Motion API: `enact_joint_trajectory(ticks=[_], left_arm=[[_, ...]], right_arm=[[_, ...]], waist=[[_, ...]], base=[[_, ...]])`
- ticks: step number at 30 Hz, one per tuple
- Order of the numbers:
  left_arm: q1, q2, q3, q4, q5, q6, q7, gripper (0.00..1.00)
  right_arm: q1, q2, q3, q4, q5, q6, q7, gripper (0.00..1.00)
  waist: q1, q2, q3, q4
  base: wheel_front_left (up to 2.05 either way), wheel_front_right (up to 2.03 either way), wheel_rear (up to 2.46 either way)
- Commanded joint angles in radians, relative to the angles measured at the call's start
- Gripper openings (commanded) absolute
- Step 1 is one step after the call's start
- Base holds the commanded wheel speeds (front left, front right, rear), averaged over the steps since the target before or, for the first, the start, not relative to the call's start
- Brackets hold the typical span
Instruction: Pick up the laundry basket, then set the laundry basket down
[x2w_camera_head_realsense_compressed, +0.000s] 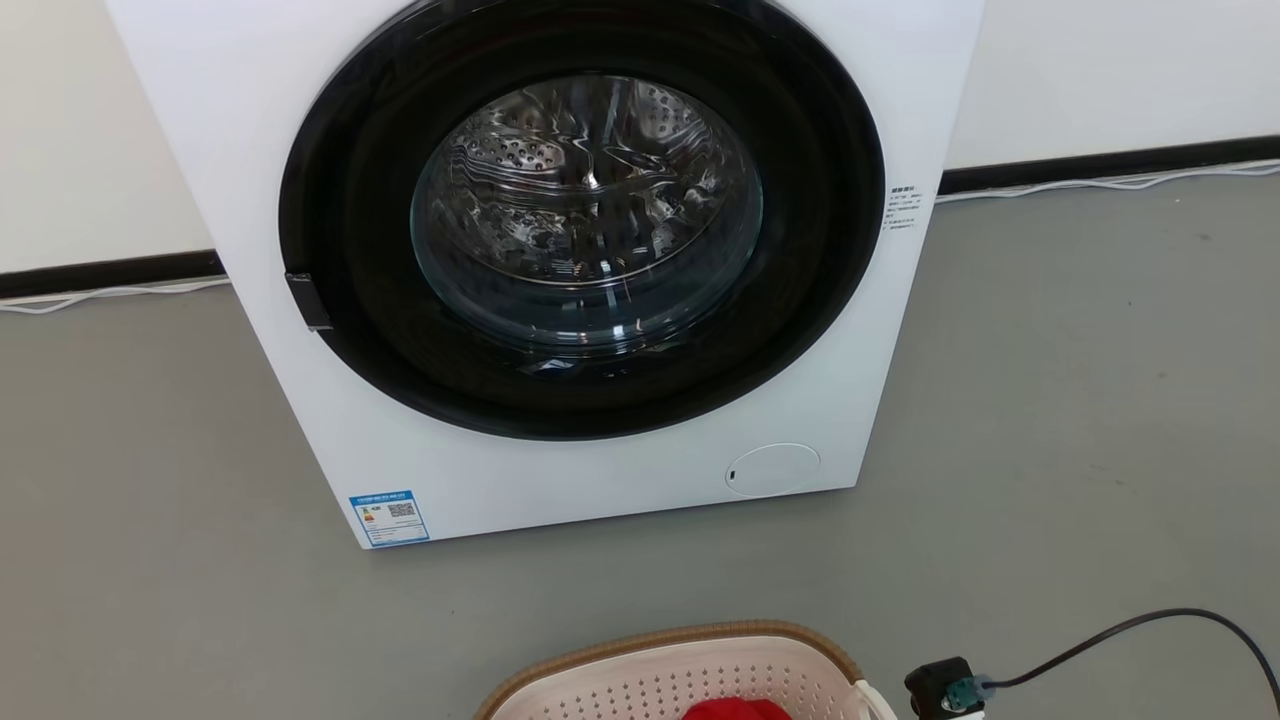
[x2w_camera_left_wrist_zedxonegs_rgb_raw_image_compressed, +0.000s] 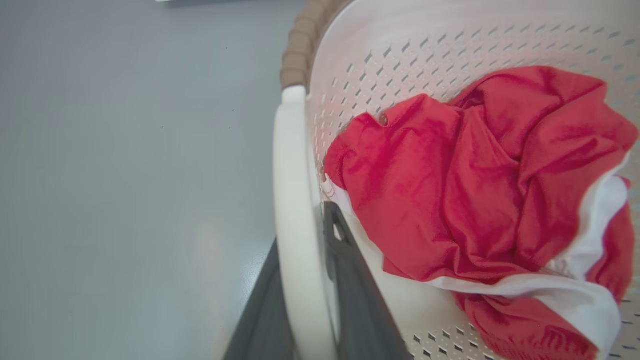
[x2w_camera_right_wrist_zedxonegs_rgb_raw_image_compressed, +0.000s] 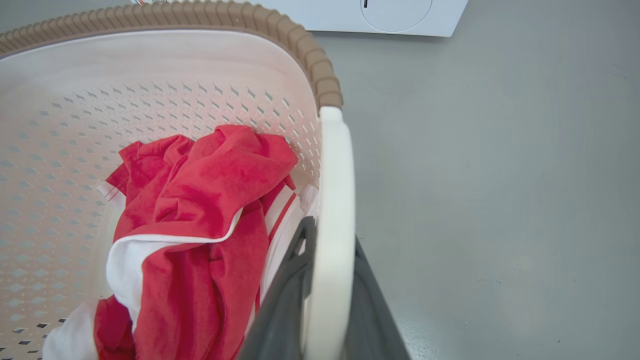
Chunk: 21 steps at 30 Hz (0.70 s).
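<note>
head: high, down at washer (x2w_camera_head_realsense_compressed: 580, 220) | wrists: close — share laundry basket (x2w_camera_left_wrist_zedxonegs_rgb_raw_image_compressed: 425, 35)

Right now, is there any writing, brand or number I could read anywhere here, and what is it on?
Blue sticker, washer's lower left corner: print and a square code, too small to read.
Small label right of the door: print too blurred to read.
No other writing shows.

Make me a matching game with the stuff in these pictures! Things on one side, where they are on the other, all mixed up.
1 washer
2 clothes
3 right wrist camera
4 left gripper

a inside the laundry basket
b shut on a white handle
c by the wall
d right of the basket, trailing a cable

Pairs: 1c, 2a, 3d, 4b
</note>
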Motion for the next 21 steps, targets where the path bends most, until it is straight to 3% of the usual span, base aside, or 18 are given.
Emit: enact_joint_trajectory(ticks=[1,21], left_arm=[[-0.039,0.013,0.011,-0.008,-0.003,-0.003,-0.015,0.00],[-0.061,0.013,-0.049,0.010,-0.051,-0.001,-0.024,0.00]], right_arm=[[-0.035,0.005,0.023,-0.019,0.003,0.009,-0.021,0.00],[-0.047,0.005,0.066,-0.010,0.049,0.009,-0.027,0.00]], waist=[[0.0000,-0.0001,0.001,-0.001],[0.0000,-0.0001,0.009,-0.006]], base=[[0.00,0.00,0.00],[0.00,0.00,0.00]])
